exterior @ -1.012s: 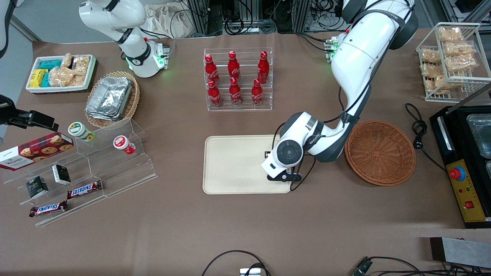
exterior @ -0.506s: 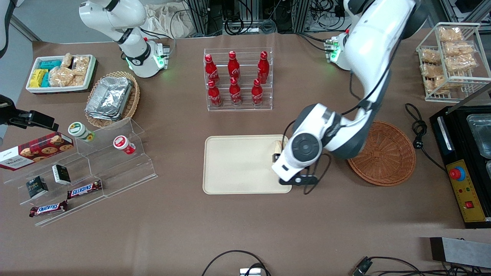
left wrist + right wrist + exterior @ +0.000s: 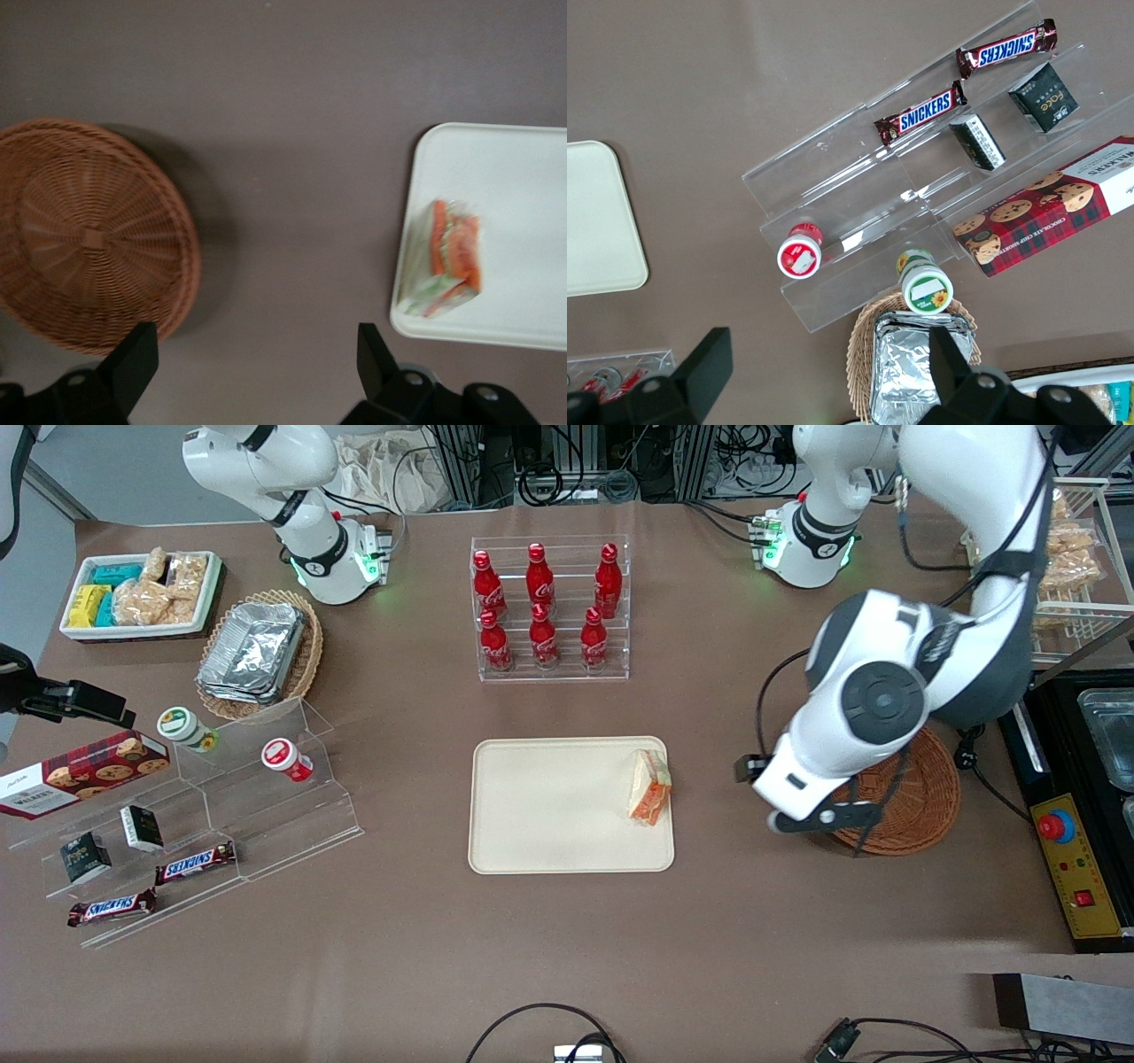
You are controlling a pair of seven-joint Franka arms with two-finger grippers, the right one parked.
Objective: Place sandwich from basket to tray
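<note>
The sandwich [image 3: 649,786] [image 3: 443,261] lies on the cream tray [image 3: 549,806] [image 3: 523,177], close to the tray's edge nearest the basket, orange filling showing. The round reddish-brown basket [image 3: 921,788] [image 3: 89,239] holds nothing and is partly covered by the arm in the front view. My gripper [image 3: 791,797] [image 3: 255,363] hangs high above the bare table between tray and basket. It is open, with nothing between its black fingers [image 3: 133,354].
A rack of red cola bottles [image 3: 549,611] stands farther from the camera than the tray. An acrylic stepped stand with snacks [image 3: 204,815] sits toward the parked arm's end. A wire rack [image 3: 1063,558], a black appliance [image 3: 1081,797] and a cable [image 3: 966,726] lie beside the basket.
The gripper has let go of the sandwich, which now lies uncovered on the tray. The arm has risen and swung away from the tray toward the basket.
</note>
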